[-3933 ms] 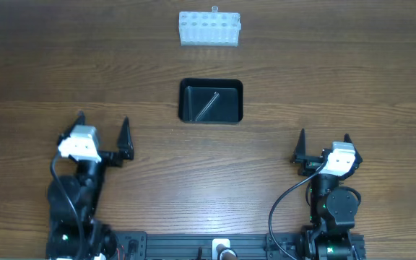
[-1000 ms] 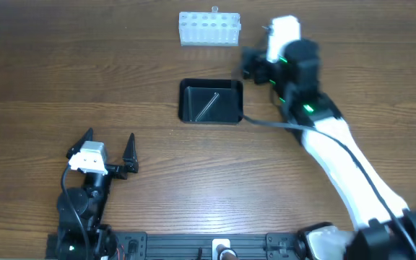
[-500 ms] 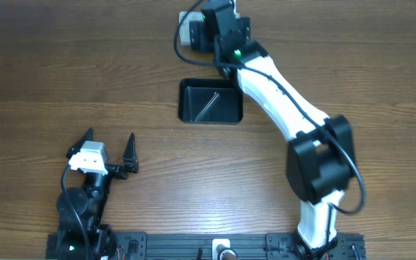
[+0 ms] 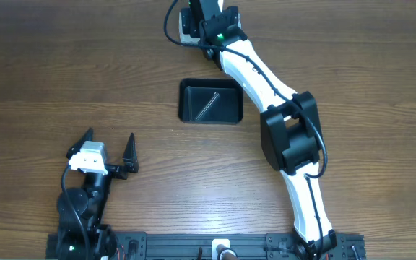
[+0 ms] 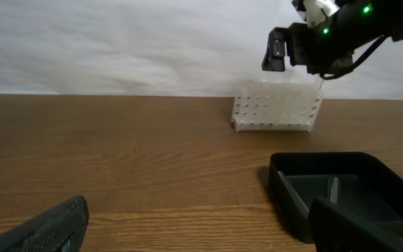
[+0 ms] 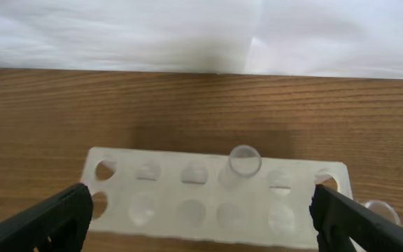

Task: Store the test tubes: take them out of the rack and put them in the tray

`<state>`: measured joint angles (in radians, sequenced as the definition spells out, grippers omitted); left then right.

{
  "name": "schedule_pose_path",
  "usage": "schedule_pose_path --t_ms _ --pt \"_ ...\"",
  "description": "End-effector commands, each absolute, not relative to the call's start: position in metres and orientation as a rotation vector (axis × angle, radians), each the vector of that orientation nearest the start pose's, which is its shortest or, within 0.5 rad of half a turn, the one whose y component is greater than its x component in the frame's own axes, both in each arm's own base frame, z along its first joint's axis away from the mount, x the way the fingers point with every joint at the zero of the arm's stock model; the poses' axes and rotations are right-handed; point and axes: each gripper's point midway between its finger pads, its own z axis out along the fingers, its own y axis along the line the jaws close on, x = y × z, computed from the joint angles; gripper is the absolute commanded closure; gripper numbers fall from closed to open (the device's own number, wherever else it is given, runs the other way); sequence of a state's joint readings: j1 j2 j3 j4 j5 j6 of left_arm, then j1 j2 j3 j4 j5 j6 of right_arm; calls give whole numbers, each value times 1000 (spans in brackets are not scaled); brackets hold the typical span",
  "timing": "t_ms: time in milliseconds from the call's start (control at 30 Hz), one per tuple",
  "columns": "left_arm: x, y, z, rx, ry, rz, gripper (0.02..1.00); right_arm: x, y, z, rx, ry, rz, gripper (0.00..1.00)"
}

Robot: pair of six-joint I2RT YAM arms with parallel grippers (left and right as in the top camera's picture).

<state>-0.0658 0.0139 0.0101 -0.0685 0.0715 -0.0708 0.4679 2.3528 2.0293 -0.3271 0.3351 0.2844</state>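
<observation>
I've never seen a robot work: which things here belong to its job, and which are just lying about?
Job: rack; upright test tube in it; black tray; lying test tube inside it; right tool, over the rack.
Just there: left tool; wooden table; white backdrop.

I work at a dark brown wooden bench (image 4: 63, 79) with fine grain running across its width. At its far edge stands a white wrinkled backdrop (image 5: 117, 42), like a sheet or paper wall. The light is soft and even, with little glare on the wood.
</observation>
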Motion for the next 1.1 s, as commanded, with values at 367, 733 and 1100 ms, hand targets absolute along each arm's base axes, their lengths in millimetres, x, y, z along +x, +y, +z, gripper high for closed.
schedule_pose_path --t_ms 367,733,1100 --pt "245 -27 157 55 1645 -149 18 620 232 121 -11 2148 7 130" --pt "245 -27 157 55 1645 -149 18 622 233 124 -14 2135 9 441" --pt "245 -27 157 55 1645 -149 18 623 227 122 -44 2141 -22 584"
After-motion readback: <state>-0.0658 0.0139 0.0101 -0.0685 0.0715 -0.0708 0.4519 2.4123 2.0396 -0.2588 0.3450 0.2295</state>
